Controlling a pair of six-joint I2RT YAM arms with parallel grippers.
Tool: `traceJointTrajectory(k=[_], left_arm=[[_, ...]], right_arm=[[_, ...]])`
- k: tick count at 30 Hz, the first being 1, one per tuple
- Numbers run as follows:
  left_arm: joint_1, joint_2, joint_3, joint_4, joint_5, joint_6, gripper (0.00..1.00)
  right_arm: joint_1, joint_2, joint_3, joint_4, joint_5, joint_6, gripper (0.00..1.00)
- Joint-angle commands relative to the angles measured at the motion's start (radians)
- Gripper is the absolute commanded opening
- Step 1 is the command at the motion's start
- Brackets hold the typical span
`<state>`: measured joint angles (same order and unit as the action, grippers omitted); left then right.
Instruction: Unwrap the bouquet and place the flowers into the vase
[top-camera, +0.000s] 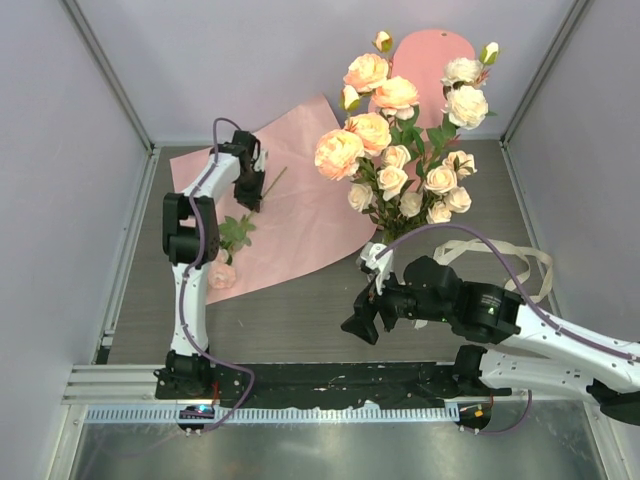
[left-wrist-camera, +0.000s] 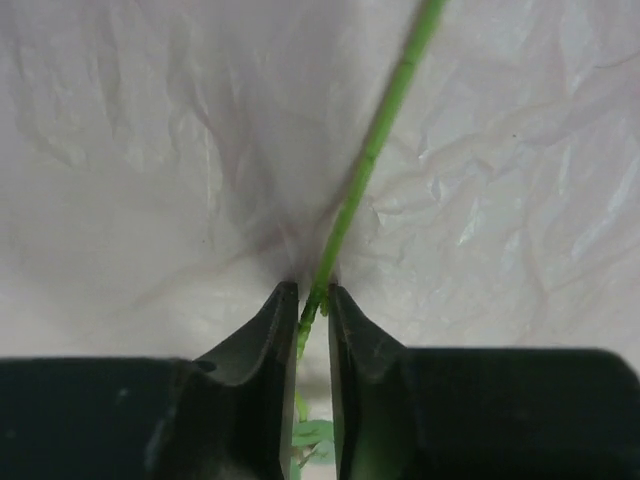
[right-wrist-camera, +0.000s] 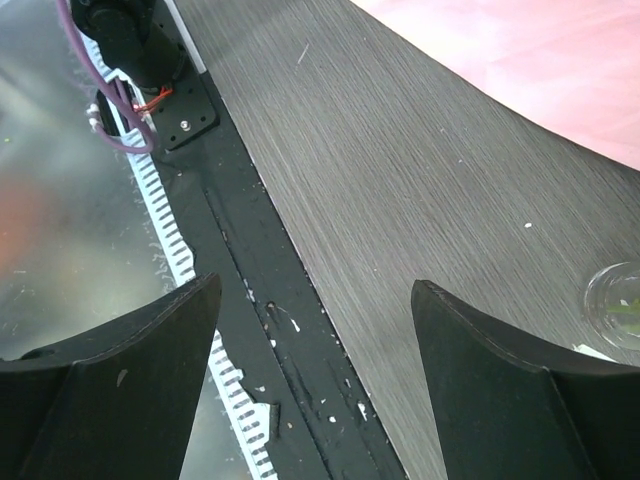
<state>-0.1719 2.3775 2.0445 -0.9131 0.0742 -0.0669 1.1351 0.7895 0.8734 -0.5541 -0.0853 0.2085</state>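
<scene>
**A:** Progress?

**B:** Wrapping is off. The pink paper (top-camera: 300, 235) lies flat on the surface (top-camera: 300, 310), and the cream ribbon (top-camera: 525, 265) lies loose at the right. Most of the flowers (top-camera: 395, 150) stand upright in one bunch just behind the right arm. I judge they are in the vase (right-wrist-camera: 618, 305).

**A:** What's left?

**B:** One stray rose (top-camera: 222, 275) lies on the paper with its bloom toward the near edge, well apart from the vase. I reckon it is the last one to carry over.

**A:** Hands?

**B:** The left hand (left-wrist-camera: 312, 303) is down at the paper with the rose's stem (left-wrist-camera: 375, 150) between its fingers. They stand narrow, with a sliver of gap on each side, and I cannot tell whether they pinch it. The right hand (right-wrist-camera: 315, 290) has its fingers wide apart with nothing between them. It hangs over bare surface near the vase.

**A:** Which view gives what?

**B:** Only the left wrist view shows the stem sitting between the fingers; from above, the hand covers that spot. The right wrist view catches the vase's clear glass base at its right edge, with a bit of green inside. In the top view the arm mostly hides the vase. Only the top view shows the whole bunch, the stray bloom and the ribbon.
</scene>
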Motion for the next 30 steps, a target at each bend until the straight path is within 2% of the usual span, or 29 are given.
traceJointTrajectory(k=[1, 3, 7, 9, 13, 15, 19, 20, 21, 22, 24, 25, 26, 30], left_arm=[[-0.001, 0.028, 0.006, -0.006, -0.019, 0.01, 0.14], [-0.014, 0.026, 0.025, -0.024, -0.024, 0.013, 0.01], [-0.04, -0.044, 0.023, -0.05, -0.048, 0.013, 0.0], [-0.041, -0.11, 0.022, -0.069, -0.04, 0.009, 0.0], [-0.048, -0.271, -0.077, -0.076, 0.034, 0.012, 0.0], [-0.054, -0.365, -0.122, -0.072, 0.112, 0.022, 0.0], [-0.109, -0.471, -0.199, -0.085, 0.154, 0.053, 0.0], [-0.126, -0.483, -0.204, -0.09, 0.15, 0.059, 0.0], [-0.152, -0.495, -0.208, -0.102, 0.142, 0.062, 0.0], [-0.164, -0.497, -0.202, -0.11, 0.139, 0.088, 0.0], [-0.182, -0.509, -0.19, -0.124, 0.137, 0.087, 0.0], [-0.184, -0.515, -0.188, -0.125, 0.154, 0.085, 0.0], [-0.186, -0.523, -0.19, -0.122, 0.16, 0.084, 0.0], [-0.202, -0.561, -0.216, -0.107, 0.174, 0.085, 0.0]], right_arm=[[0.017, 0.037, -0.001, 0.101, 0.056, -0.014, 0.81], [0.034, 0.053, 0.001, 0.134, 0.141, -0.021, 0.8], [0.101, 0.079, 0.007, 0.189, 0.223, -0.093, 0.8], [0.187, 0.088, -0.017, 0.25, 0.281, -0.151, 0.83], [0.316, 0.114, -0.091, 0.403, 0.404, -0.36, 0.89], [0.369, 0.137, -0.143, 0.535, 0.43, -0.531, 0.93], [0.403, 0.29, -0.188, 0.77, 0.458, -0.852, 0.97], [0.404, 0.324, -0.226, 0.912, 0.482, -1.032, 0.98], [0.4, 0.364, -0.25, 1.003, 0.504, -1.132, 0.98], [0.384, 0.423, -0.27, 1.198, 0.522, -1.255, 0.99], [0.342, 0.623, -0.31, 1.443, 0.556, -1.506, 0.99], [0.292, 0.69, -0.31, 1.632, 0.544, -1.568, 1.0], [0.267, 0.802, -0.265, 1.651, 0.541, -1.609, 0.98], [0.18, 0.938, -0.159, 1.712, 0.451, -1.675, 0.93]])
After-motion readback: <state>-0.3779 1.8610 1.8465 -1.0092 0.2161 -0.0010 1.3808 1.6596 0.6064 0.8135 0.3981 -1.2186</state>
